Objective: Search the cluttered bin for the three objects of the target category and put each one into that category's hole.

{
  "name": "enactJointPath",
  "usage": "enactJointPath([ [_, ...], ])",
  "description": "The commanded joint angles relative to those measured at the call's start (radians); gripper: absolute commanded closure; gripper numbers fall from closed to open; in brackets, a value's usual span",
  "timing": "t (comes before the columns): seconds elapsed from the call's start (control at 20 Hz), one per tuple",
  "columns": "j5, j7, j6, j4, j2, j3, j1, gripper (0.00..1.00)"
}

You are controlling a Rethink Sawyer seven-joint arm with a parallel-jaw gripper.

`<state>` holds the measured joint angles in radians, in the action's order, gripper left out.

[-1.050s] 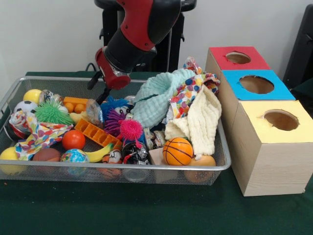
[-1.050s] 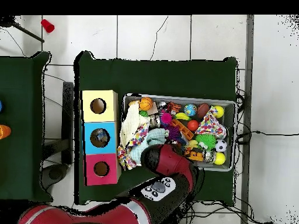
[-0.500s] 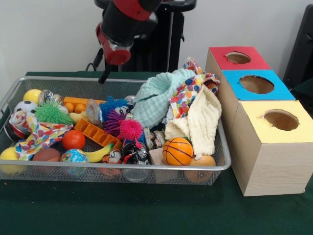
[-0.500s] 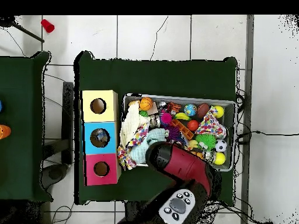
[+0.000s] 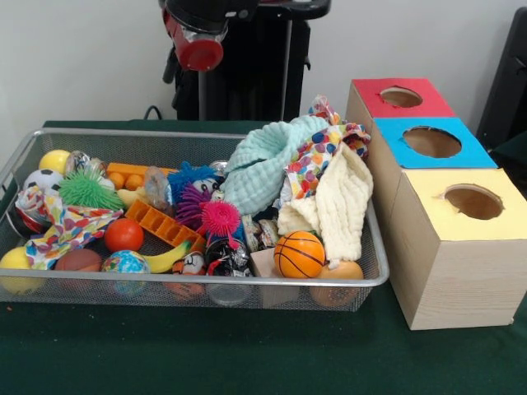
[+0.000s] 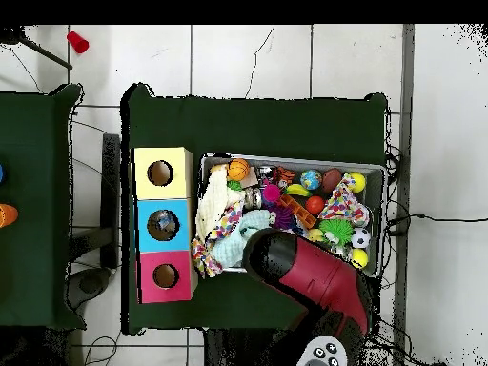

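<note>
Only overhead: something, perhaps a toy, inside blue box (image 6: 163, 226).

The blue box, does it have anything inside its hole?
From above, the blue box shows something greyish-blue and uneven in its hole, though what it is cannot be told. From the front, the hole shows only the cardboard inner wall and the thing inside is hidden.

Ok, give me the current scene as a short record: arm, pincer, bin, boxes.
arm: raised above the bin's far side, red end near the picture's top
pincer: cannot tell open or shut; nothing seen held
bin: wire mesh bin crowded with balls, cloths, spiky toys; basketball at front
boxes: red box, blue box, yellow box in a row beside the bin, one hole each
</note>
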<state>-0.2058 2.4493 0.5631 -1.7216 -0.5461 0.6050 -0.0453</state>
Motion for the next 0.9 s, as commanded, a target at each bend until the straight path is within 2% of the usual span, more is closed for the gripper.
enactJointPath([
  [0.05,-0.104,0.345,-0.063,-0.054,0.106,-0.041,-0.054,0.00],
  [0.1,-0.119,0.391,-0.082,-0.045,0.149,-0.008,-0.075,0.00],
  [0.25,-0.163,0.429,-0.149,-0.068,0.202,0.022,-0.089,0.00],
  [0.4,-0.180,0.383,-0.193,-0.094,0.200,0.011,-0.073,0.00],
  [0.45,-0.185,0.353,-0.205,-0.097,0.197,-0.012,-0.046,0.00],
  [0.55,-0.153,0.273,-0.230,-0.104,0.180,-0.042,-0.015,0.00],
  [0.6,-0.126,0.204,-0.245,-0.121,0.146,-0.087,0.021,0.00],
  [0.65,-0.075,0.082,-0.240,-0.134,0.099,-0.150,0.078,0.00],
  [0.75,0.030,-0.149,-0.186,-0.151,0.007,-0.250,0.173,0.00],
  [0.8,0.078,-0.199,-0.154,-0.133,-0.020,-0.239,0.171,0.00],
  [0.9,0.154,-0.298,-0.083,-0.126,-0.087,-0.303,0.217,0.00],
])
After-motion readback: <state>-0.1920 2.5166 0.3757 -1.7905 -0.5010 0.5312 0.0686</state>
